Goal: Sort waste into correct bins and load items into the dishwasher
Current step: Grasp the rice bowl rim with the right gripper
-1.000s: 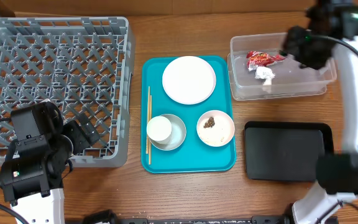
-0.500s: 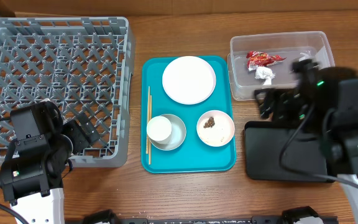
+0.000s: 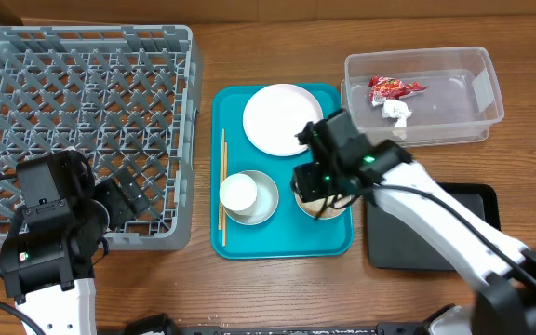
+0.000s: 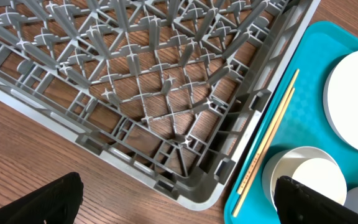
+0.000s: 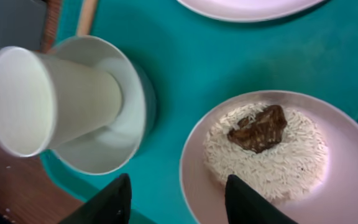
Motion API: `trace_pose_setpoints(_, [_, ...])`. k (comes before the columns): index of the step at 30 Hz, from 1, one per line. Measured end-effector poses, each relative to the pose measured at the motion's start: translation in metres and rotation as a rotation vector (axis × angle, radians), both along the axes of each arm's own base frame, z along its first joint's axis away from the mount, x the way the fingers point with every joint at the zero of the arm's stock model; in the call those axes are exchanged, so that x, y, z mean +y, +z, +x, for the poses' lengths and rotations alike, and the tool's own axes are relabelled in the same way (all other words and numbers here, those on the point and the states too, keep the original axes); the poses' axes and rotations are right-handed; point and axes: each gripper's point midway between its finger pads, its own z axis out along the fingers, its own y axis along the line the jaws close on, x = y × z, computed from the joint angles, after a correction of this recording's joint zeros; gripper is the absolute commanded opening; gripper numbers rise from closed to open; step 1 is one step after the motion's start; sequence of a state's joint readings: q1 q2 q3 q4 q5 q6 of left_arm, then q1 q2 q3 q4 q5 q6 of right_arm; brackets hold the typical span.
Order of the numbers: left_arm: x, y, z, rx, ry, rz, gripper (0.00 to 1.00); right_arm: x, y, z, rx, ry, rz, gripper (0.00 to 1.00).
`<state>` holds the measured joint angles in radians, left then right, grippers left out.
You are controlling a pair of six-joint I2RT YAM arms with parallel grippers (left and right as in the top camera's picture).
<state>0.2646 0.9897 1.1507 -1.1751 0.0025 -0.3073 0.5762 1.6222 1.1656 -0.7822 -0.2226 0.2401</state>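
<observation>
The red wrapper [image 3: 394,87] and white tissue [image 3: 397,112] lie in the clear tub [image 3: 491,84]. My right gripper [image 3: 319,181] is open, low over the teal tray; its fingers [image 5: 179,202] straddle the left rim of the pale pink bowl [image 5: 347,162], which holds rice [image 5: 272,155] and brown scraps [image 5: 260,129]. A white cup [image 5: 42,99] stands in a white bowl [image 5: 117,149] to its left. The white plate [image 3: 277,116] and chopsticks [image 3: 222,186] are on the tray. My left gripper [image 4: 179,208] is open and empty by the front right corner of the grey rack [image 3: 82,102].
The black tray [image 3: 435,233] sits on the table right of the teal tray [image 3: 249,244], below the clear tub, partly under my right arm. The grey rack fills the left side of the table. The chopsticks [image 4: 269,140] lie along the teal tray's left edge.
My right arm has swung from over the clear tub, across the black tray, down to the pink bowl on the teal tray. The left arm has not moved.
</observation>
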Motion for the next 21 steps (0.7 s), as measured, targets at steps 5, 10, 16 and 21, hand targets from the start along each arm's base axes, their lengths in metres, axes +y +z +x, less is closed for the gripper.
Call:
trace_pose_setpoints(5, [0.0,0.0,0.0,0.001,0.0,0.0,1.0,0.001,-0.033,0.005,0.07,-0.059,-0.037,0.36])
trace_pose_setpoints(10, [0.0,0.0,-0.001,0.004,0.0,-0.001,1.0,0.005,-0.054,-0.002,0.122,-0.068,-0.072,0.31])
trace_pose_setpoints(16, [0.0,-0.001,-0.001,0.004,0.0,-0.001,1.0,0.017,-0.059,-0.014,0.116,-0.082,-0.117,0.31])
trace_pose_setpoints(21, [0.0,-0.001,-0.001,0.004,0.0,-0.001,1.0,0.014,-0.063,-0.016,0.099,-0.148,-0.163,0.25])
